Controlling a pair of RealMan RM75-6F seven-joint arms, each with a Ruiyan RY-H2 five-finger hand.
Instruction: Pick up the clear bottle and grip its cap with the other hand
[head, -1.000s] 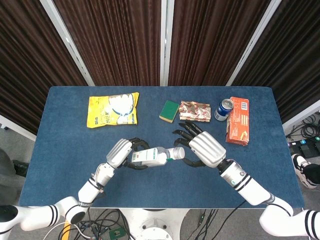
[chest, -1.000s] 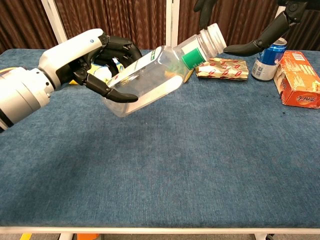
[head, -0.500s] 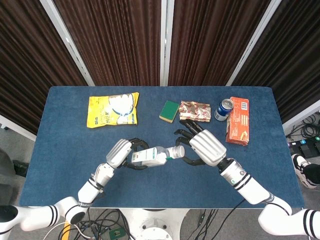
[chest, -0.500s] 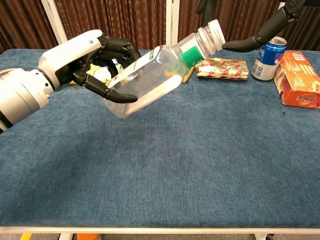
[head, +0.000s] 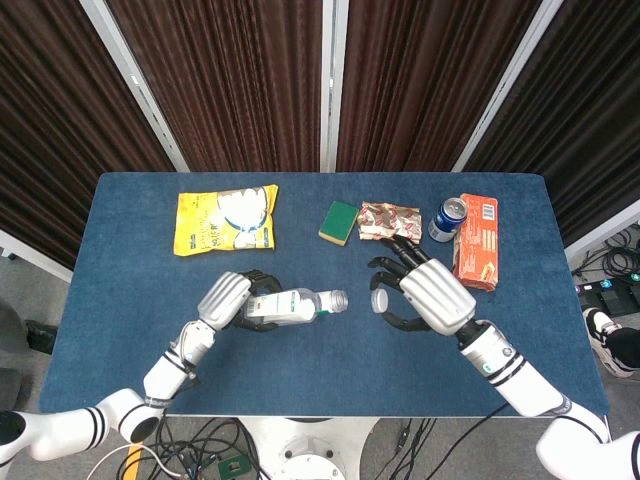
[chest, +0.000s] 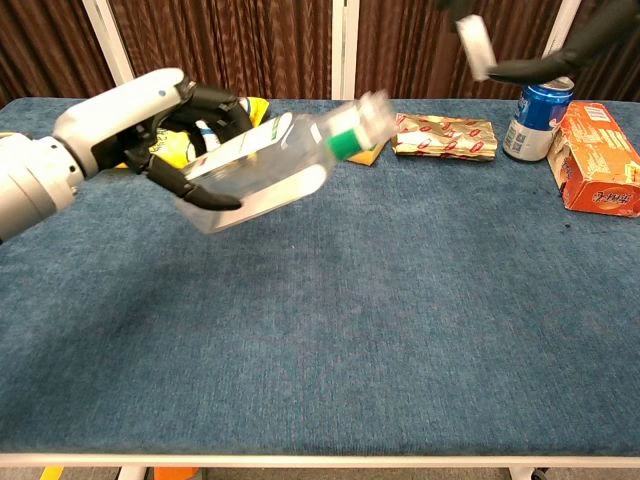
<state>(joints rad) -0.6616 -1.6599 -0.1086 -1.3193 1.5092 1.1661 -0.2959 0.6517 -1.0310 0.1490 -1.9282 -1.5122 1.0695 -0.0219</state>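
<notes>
My left hand (head: 225, 298) grips the clear bottle (head: 290, 306) by its body and holds it above the blue table (head: 120, 270), lying sideways with the neck pointing right. In the chest view the bottle (chest: 265, 170) is blurred, its green band near the open neck, with the left hand (chest: 130, 120) wrapped around it. The white cap (head: 380, 300) is off the bottle and sits between the fingers of my right hand (head: 432, 295), a short gap to the right of the neck. The chest view shows the cap (chest: 474, 45) high up, with the right hand (chest: 560, 55) cut off by the top edge.
Along the table's far side lie a yellow snack bag (head: 225, 220), a green sponge (head: 339, 222), a foil packet (head: 390, 220), a blue can (head: 447, 219) and an orange box (head: 475, 242). The can and box stand just behind my right hand.
The cap has come off the bottle and stays with my right hand, which pulled away to the right. My left hand moved the bottle to the left.
</notes>
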